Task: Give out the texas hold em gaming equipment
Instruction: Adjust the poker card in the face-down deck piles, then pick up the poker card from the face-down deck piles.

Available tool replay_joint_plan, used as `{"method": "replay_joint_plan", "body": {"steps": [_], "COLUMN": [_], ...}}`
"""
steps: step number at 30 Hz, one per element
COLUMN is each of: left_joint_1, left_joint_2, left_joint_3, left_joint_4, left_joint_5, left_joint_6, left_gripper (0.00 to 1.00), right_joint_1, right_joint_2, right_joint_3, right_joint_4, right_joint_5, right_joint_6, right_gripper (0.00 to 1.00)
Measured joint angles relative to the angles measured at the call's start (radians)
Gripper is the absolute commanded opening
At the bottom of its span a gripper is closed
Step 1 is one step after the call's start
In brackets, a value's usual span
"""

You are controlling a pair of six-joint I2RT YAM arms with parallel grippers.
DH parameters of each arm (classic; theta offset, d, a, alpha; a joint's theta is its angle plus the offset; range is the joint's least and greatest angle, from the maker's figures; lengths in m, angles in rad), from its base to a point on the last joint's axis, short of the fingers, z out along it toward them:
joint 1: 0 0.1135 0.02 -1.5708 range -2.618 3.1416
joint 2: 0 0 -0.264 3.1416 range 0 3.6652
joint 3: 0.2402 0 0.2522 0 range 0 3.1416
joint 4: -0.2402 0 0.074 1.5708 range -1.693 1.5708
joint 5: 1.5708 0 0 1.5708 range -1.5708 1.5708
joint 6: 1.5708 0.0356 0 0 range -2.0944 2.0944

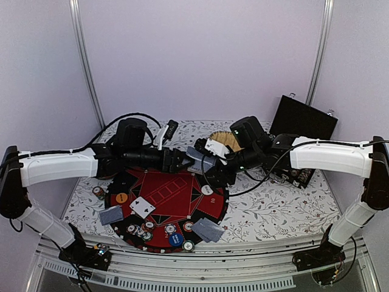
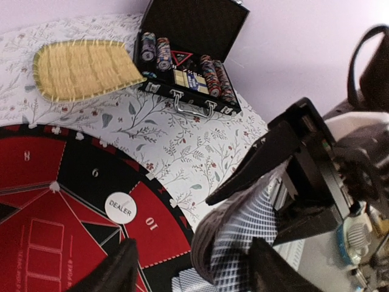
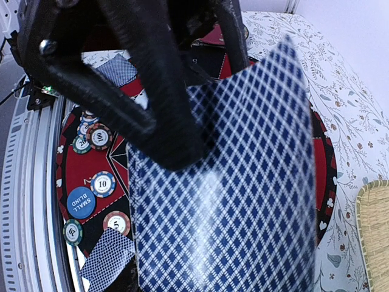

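The right pincer (image 1: 209,165) is clenched on a deck of cards (image 3: 243,182), whose blue-diamond backs are bowed as it hangs in the air above the tabletop (image 1: 273,207). The left pincer (image 2: 194,267) faces it with its jaws parted, not gripping. One finger is just beside the deck's free end and the other is clearly apart from it. Below both pincers a round red-and-black mat (image 1: 176,194) lies on a white cloth printed with grey leafy sprigs. A white dealer button (image 2: 120,207) sits on the mat under the right pincer. Chips (image 1: 146,231), a face-up card (image 1: 142,207) and face-down cards (image 1: 208,229) lie toward the near rim. A straw tray (image 2: 79,67) is behind the right pincer, and to that pincer's right an open black case (image 2: 194,24) holds rows of chips. Pale lilac walls (image 1: 200,55) with metal posts (image 1: 85,61) enclose the tabletop.
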Motion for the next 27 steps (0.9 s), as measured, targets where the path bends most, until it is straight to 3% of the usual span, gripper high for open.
{"method": "replay_joint_plan", "body": {"steps": [4, 9, 16, 19, 27], "left_joint_1": [0.002, 0.016, 0.035, 0.035, 0.037], "left_joint_2": [0.0, -0.021, -0.049, -0.036, -0.035], "left_joint_3": [0.0, 0.0, 0.0, 0.002, 0.008], "left_joint_4": [-0.001, -0.006, 0.023, 0.028, 0.01], "left_joint_5": [0.027, 0.049, 0.074, 0.098, 0.124], "left_joint_6": [0.006, 0.01, 0.013, 0.015, 0.031], "left_gripper": [0.77, 0.72, 0.29, 0.01, 0.0], "right_joint_1": [0.0, 0.0, 0.0, 0.0, 0.0], "right_joint_2": [0.0, 0.0, 0.0, 0.002, 0.003], "right_joint_3": [0.0, 0.0, 0.002, 0.01, 0.013], "right_joint_4": [0.0, 0.0, -0.002, -0.002, -0.007], "right_joint_5": [0.0, 0.0, 0.001, 0.003, 0.015], "right_joint_6": [-0.002, -0.005, -0.006, -0.006, -0.007], "right_gripper": [0.44, 0.44, 0.44, 0.44, 0.44]}}
